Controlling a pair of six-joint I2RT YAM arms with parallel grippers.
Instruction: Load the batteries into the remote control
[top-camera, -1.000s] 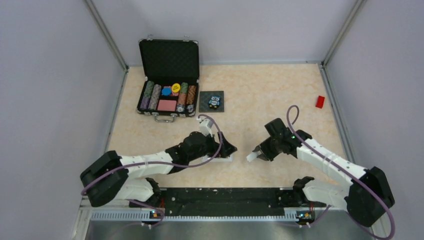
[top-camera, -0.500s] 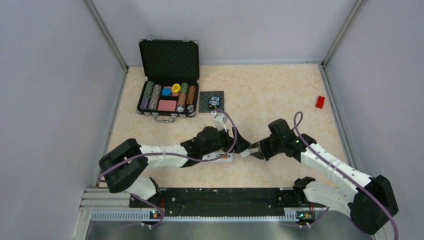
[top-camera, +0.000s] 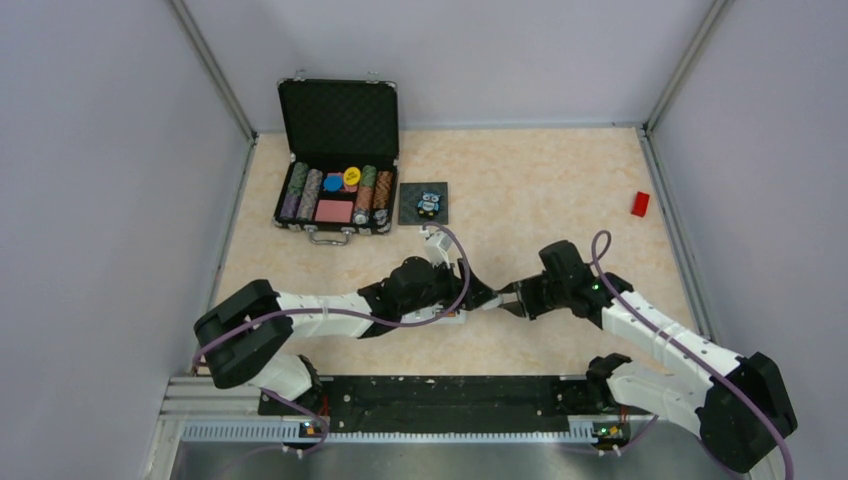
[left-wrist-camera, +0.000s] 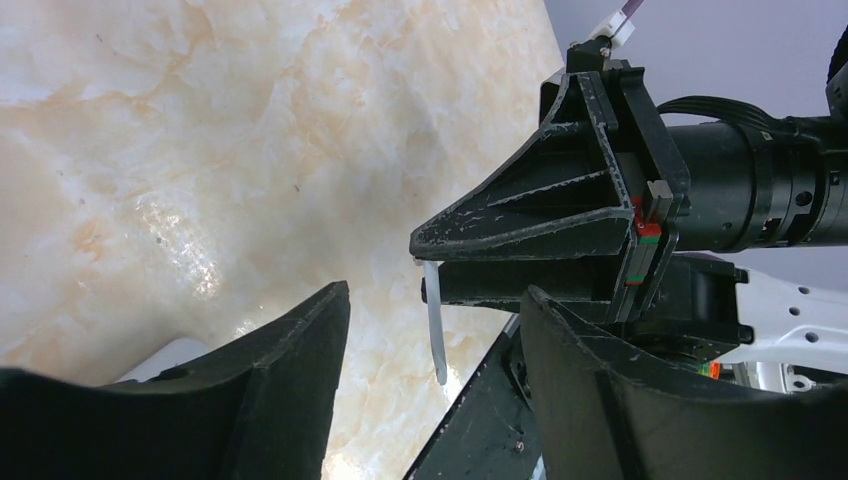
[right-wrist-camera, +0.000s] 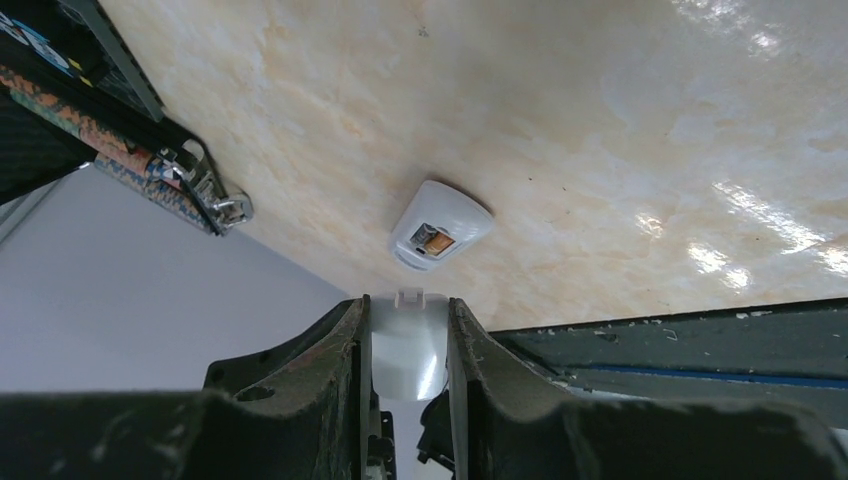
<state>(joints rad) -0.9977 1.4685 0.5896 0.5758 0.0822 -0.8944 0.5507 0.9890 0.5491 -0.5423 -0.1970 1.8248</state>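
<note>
The white remote control (top-camera: 441, 318) lies on the table under my left arm. Its end shows in the right wrist view (right-wrist-camera: 440, 228), with the orange battery (right-wrist-camera: 437, 240) in the open compartment. The dark battery shows beside it. My right gripper (top-camera: 512, 303) (right-wrist-camera: 405, 310) is shut on a thin white cover piece (right-wrist-camera: 405, 350) and holds it above the table. My left gripper (top-camera: 478, 293) (left-wrist-camera: 432, 300) is open and empty. Its jaws stand on either side of the cover's edge (left-wrist-camera: 434, 325), tip to tip with the right gripper.
An open black case of poker chips (top-camera: 335, 195) stands at the back left, also in the right wrist view (right-wrist-camera: 60, 90). A dark owl tile (top-camera: 423, 203) lies beside it. A small red block (top-camera: 640, 203) lies at the far right. A black rail (top-camera: 430, 395) runs along the near edge.
My left gripper has reached right, toward the right gripper. My right gripper has turned with the white cover. The two now meet above the remote's right end.
</note>
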